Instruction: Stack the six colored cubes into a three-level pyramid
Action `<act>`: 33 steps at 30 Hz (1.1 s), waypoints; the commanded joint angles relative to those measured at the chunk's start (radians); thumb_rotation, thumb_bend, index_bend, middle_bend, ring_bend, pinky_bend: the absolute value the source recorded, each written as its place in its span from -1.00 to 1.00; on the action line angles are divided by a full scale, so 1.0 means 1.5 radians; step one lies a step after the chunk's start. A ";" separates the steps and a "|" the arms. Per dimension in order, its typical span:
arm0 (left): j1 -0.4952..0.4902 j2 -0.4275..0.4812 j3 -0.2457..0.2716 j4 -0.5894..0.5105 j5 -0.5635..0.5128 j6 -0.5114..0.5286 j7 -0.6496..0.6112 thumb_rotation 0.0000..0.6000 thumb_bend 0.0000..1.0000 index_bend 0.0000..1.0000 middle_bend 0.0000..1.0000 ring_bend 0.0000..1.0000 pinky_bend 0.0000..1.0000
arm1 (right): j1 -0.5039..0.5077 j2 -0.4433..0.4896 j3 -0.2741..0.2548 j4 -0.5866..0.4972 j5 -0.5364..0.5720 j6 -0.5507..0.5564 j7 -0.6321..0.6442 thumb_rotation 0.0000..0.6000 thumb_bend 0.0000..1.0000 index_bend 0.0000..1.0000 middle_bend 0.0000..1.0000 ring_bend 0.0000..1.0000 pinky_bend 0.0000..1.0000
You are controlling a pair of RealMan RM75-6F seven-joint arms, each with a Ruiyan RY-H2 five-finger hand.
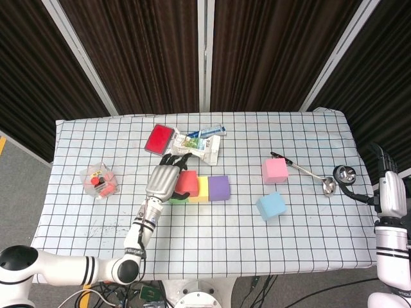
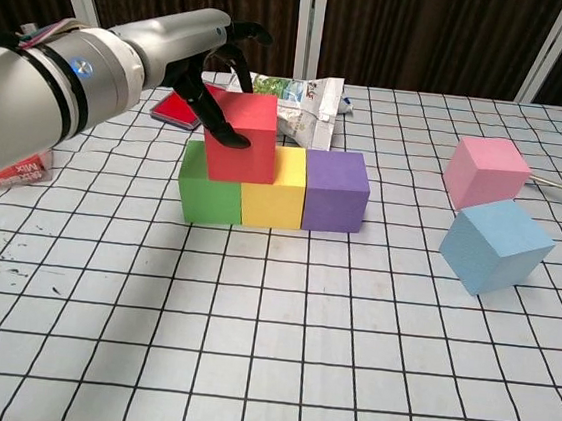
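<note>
With the base row of green cube, yellow cube and purple cube set, level 2 is half built: left hand grips the red cube over the green/yellow seam. Pink cube and blue cube wait on the bench, close together. Right hand idle, fingers spread, holding nothing.

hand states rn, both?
Left hand: holding the red cube.
Right hand: open, holding nothing, off the table's edge.

Beside the silver-and-black left hand: red cube, green cube, yellow cube, purple cube. Farther right, pink cube, blue cube. White black-gridded tablecloth.
</note>
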 commanded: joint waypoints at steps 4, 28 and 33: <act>0.003 0.007 0.001 -0.013 0.004 0.006 0.000 1.00 -0.77 -0.82 -0.42 -0.79 -0.84 | 0.000 0.000 0.000 0.000 0.000 -0.002 0.001 1.00 -0.87 -1.00 -0.79 -1.00 -1.00; 0.250 0.266 0.157 -0.035 0.333 0.170 -0.309 1.00 -0.85 -0.82 -0.56 -0.90 -0.91 | 0.098 0.021 0.001 0.036 0.009 -0.143 -0.081 1.00 -0.99 -1.00 -0.80 -1.00 -1.00; 0.313 0.318 0.210 0.012 0.394 0.199 -0.375 1.00 -0.93 -0.82 -0.57 -0.90 -0.91 | 0.138 0.005 -0.016 0.085 0.014 -0.212 -0.105 1.00 -1.00 -1.00 -0.83 -1.00 -1.00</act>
